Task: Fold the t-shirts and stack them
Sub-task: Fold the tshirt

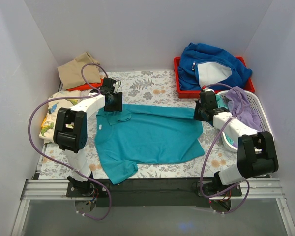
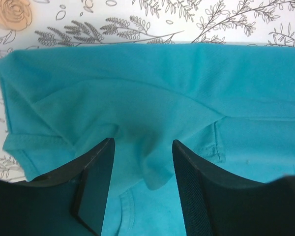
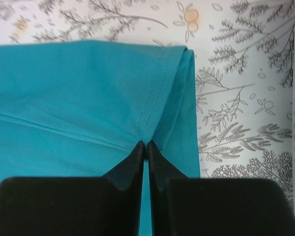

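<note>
A plain teal t-shirt [image 1: 147, 135] lies spread on the floral table cover, its far edge folded over toward the front. My left gripper [image 1: 113, 104] is over the shirt's far left shoulder; in the left wrist view [image 2: 142, 172] its jaws stand open with a loose fold of the teal cloth [image 2: 152, 123] between them, not pinched. My right gripper [image 1: 200, 114] is at the shirt's far right corner; in the right wrist view [image 3: 146, 146] it is shut on the stitched hem of the teal shirt [image 3: 88, 88].
A tan shirt [image 1: 78, 69] lies on an orange one [image 1: 86, 87] at the back left. A cream dinosaur-print shirt [image 1: 51, 115] lies at the left. A red bin [image 1: 177, 78] holds the royal-blue fleece [image 1: 211, 61]. A white basket [image 1: 259, 105] holds lavender [image 1: 243, 105] and mint clothes.
</note>
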Tool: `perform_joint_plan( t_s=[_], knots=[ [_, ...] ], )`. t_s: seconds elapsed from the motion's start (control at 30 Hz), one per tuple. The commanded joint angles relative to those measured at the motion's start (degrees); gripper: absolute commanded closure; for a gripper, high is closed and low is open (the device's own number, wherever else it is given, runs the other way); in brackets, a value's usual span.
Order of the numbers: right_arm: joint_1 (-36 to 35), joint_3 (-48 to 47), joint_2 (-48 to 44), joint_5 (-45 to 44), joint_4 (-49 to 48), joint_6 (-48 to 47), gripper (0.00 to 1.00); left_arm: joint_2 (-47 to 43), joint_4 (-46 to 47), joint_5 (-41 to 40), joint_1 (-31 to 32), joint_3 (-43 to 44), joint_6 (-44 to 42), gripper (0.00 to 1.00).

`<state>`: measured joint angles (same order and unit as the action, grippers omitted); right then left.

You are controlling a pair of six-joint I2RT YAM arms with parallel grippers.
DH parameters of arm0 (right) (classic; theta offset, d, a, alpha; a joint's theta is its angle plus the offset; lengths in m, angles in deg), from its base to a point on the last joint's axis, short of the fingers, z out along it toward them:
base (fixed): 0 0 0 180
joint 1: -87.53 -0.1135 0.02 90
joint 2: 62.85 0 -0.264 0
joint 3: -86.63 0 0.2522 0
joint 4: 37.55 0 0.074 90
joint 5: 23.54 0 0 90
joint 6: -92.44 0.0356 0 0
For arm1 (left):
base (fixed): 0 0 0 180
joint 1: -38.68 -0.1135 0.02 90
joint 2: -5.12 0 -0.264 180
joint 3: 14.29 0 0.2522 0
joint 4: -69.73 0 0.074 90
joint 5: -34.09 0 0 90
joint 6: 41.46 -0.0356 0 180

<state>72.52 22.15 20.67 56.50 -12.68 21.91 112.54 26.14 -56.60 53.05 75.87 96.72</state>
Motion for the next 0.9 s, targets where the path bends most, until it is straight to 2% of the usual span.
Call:
perform_joint_plan(
  t_s=[0.0, 0.03, 0.1, 0.2, 0.47, 0.87],
  knots=[
    [0.2, 0.7, 0.5, -2.2, 1.9, 0.2, 0.87, -6.1, -1.7, -1.7, -0.2, -1.2, 0.7, 0.51],
    [0.2, 0.7, 0.1, -1.0, 1.5, 0.0, 0.81, -6.9, -1.8, -1.8, -0.2, -2.1, 1.0, 0.50],
    [0.1, 1.0, -1.7, 0.7, -0.3, -0.9, 0.75, -9.5, -1.7, -3.0, -0.2, -3.7, 1.7, 0.50],
    [0.0, 0.7, -4.7, 2.4, -1.4, -1.6, 0.71, -12.7, -0.1, -5.1, -0.2, -7.6, 2.9, 0.49],
    [-0.2, 0.0, -9.8, 5.4, -1.4, -2.0, 0.68, -14.5, 2.8, -7.0, -0.2, -15.2, 11.6, 0.47],
    [-0.3, 0.9, -12.8, 8.8, -1.2, -2.0, 0.67, -9.9, 6.2, -7.5, -0.3, -15.1, 17.0, 0.48]
  ],
)
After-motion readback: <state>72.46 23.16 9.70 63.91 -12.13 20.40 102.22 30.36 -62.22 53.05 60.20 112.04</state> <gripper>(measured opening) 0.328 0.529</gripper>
